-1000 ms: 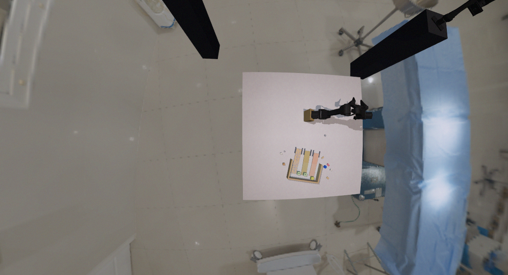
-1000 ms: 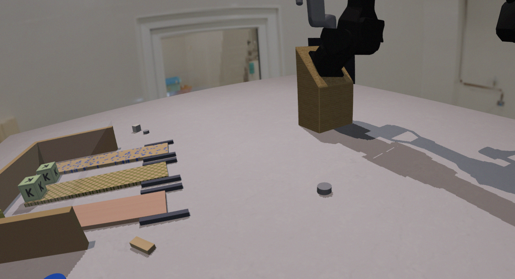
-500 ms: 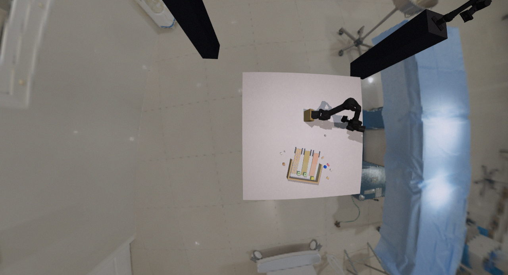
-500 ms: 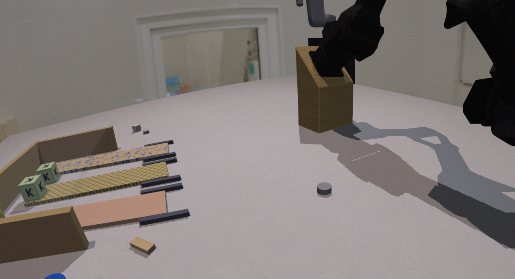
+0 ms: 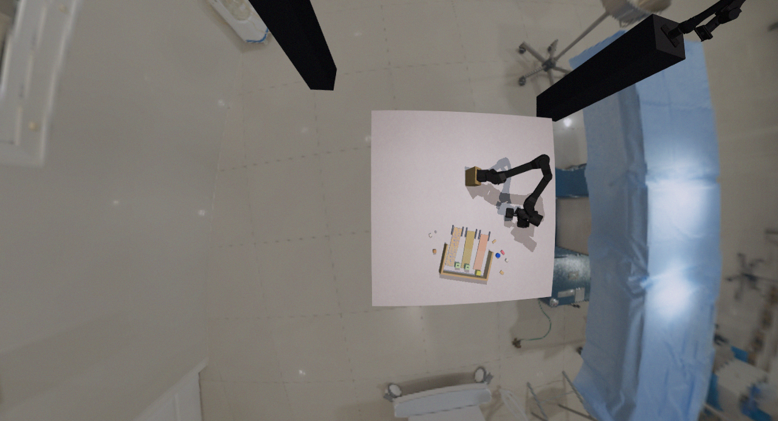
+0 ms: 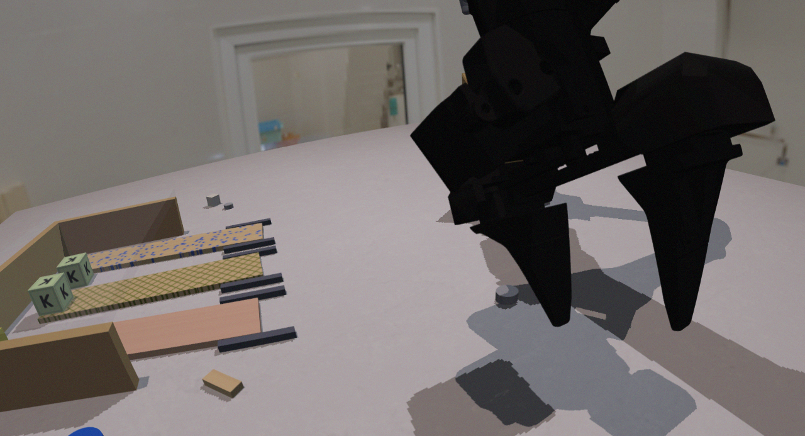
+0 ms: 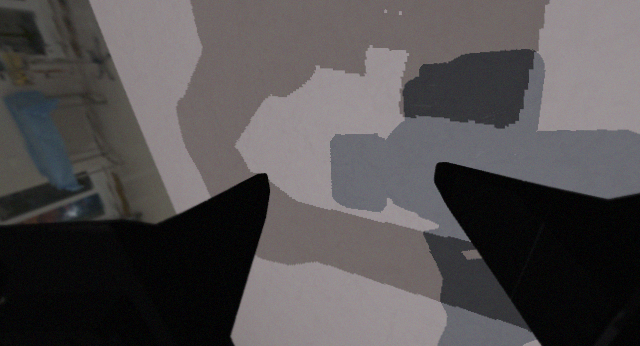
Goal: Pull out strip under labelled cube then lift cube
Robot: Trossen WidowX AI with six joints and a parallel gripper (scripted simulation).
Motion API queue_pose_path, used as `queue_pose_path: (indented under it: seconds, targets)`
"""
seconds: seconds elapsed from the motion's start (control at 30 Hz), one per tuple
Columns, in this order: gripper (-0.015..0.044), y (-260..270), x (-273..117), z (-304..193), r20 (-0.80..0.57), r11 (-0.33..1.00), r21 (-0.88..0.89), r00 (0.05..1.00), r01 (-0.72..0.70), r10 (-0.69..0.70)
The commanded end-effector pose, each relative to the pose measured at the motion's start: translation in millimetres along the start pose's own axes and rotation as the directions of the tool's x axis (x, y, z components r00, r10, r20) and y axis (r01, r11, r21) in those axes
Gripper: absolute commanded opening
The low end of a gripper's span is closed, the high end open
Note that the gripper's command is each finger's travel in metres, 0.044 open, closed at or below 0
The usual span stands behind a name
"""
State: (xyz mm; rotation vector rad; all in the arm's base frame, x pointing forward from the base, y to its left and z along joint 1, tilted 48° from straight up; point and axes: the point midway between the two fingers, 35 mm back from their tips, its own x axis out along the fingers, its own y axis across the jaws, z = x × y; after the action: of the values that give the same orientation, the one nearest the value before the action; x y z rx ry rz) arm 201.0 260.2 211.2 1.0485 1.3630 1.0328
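A green cube lettered K (image 5: 467,266) (image 6: 49,296) rests on the far end of the cross-hatched yellow strip (image 5: 468,248) (image 6: 157,281). A second green K cube (image 5: 457,265) (image 6: 74,271) stands beside it, between that strip and the blue-speckled strip (image 5: 453,245) (image 6: 185,243); its underside is hard to see. A yellow-green cube (image 5: 478,273) is at the end of the plain pink strip (image 5: 482,249) (image 6: 191,323). My gripper (image 6: 619,325) (image 7: 351,176) is open and empty, pointing down above the table, well away from the strips' near ends. No strip or cube shows in the wrist view.
Wooden walls (image 5: 465,277) (image 6: 56,371) enclose the cube end of the strips. Dark rails (image 6: 257,339) flank the strips' near ends. A tan block (image 5: 493,241) (image 6: 222,383), a blue piece (image 5: 498,254) and a grey disc (image 6: 506,296) lie outside. The arm's wooden base (image 5: 471,176) stands behind.
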Motion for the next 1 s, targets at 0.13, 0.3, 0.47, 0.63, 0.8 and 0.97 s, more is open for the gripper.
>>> queue_pose_path:
  seconds: [0.13, 0.3, 0.47, 0.63, 0.8, 0.97]
  targets:
    - [0.04, -75.1, -76.2, 85.6, 0.35, 0.986, -0.127, 0.935, 0.108, -0.058]
    - [0.04, -125.6, -141.5, 115.7, 0.55, 0.958, -0.162, 0.828, 0.235, -0.11]
    - [0.04, -175.8, -209.6, 122.6, 0.714, 0.912, -0.143, 0.678, 0.384, -0.174]
    - [0.04, -209.2, -254.2, 114.2, 0.798, 0.87, -0.097, 0.56, 0.484, -0.222]
    - [0.04, -209.2, -254.2, 114.2, 0.798, 0.87, -0.097, 0.56, 0.484, -0.222]
    - [0.0321, -214.0, -250.1, 123.7, 0.763, 0.874, -0.082, 0.594, 0.478, -0.253]
